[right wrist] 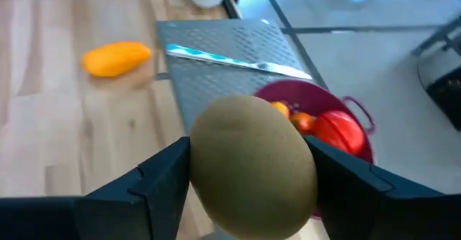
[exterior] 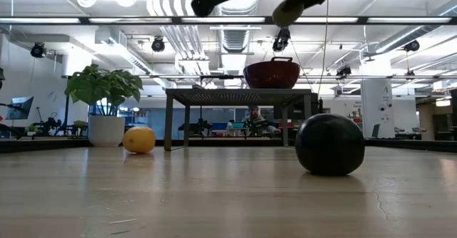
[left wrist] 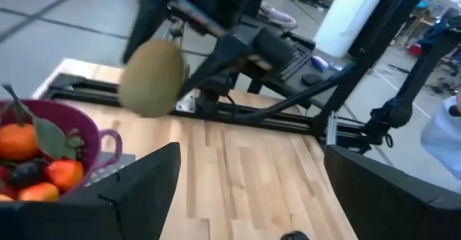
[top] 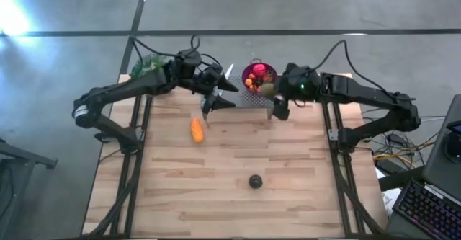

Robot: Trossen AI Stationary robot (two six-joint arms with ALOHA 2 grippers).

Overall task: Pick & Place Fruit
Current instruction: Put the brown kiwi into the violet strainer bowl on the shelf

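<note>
My right gripper (right wrist: 248, 179) is shut on the olive-green fruit (right wrist: 252, 164), which hangs in the air beside the purple colander bowl (top: 259, 76). The bowl holds red and orange fruits and stands on a grey perforated stand (right wrist: 223, 67). My left gripper (top: 215, 99) is open and empty above the table, to the left of the bowl. The elongated orange fruit (top: 197, 130) lies on the wood near it. The dark ball (top: 255, 181) rests on the table close to the near edge. My right gripper pinches the olive-green fruit between its two fingers (right wrist: 162, 182), one on each of the fruit's opposite sides (right wrist: 198, 161). The fingers come slanting down from above. The fruit (exterior: 289, 11) is lifted well clear of the table, just beside the bowl's rim.
A leafy green plant in a white pot (top: 148, 65) stands at the far left corner. A wide stretch of wooden table top (top: 216, 189) lies bare around the orange fruit and the dark ball. A keyboard (top: 432, 207) sits off the table's right side.
</note>
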